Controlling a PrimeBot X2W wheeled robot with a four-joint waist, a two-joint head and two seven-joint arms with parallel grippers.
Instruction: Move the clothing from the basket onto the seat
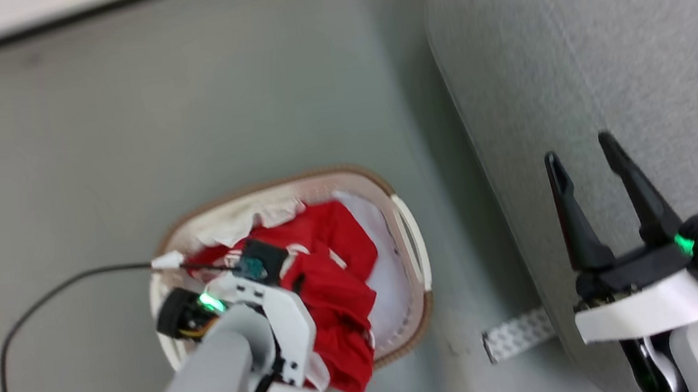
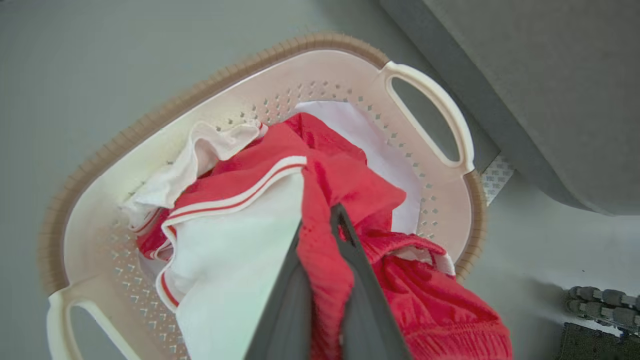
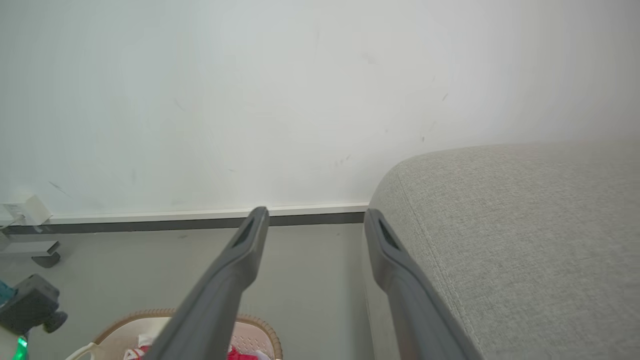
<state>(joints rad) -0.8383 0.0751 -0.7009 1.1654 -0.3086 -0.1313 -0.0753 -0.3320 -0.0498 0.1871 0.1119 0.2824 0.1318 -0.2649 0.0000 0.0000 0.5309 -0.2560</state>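
The left gripper (image 2: pixel 320 225) is clamped on the clothing (image 2: pixel 350 175), its two dark fingers (image 2: pixel 360 270) pressed together with a fold of bright red fabric pinched between them above the basket (image 2: pixel 280 95). The clothing is a soft, crumpled heap: glossy red cloth, a smooth white panel edged with red-and-white striped trim, and a rumpled white piece at its far left. A red end hangs over the basket's near rim. Everything else of the heap lies inside the basket, on top of a plain white liner (image 2: pixel 380 145) that shows at the right. The basket is cream plastic with small perforations, looped side handles and a ribbed brown rim, and it stands on the grey floor (image 1: pixel 81 157), just left of the seat (image 1: pixel 635 16). A black cable (image 1: pixel 33 305) runs across the floor to the left arm's wrist. The right gripper (image 1: pixel 577 149) hangs over the seat's left edge with its fingers spread apart and nothing between them. A small white perforated strip (image 1: pixel 519 334) lies on the floor against the seat's base.
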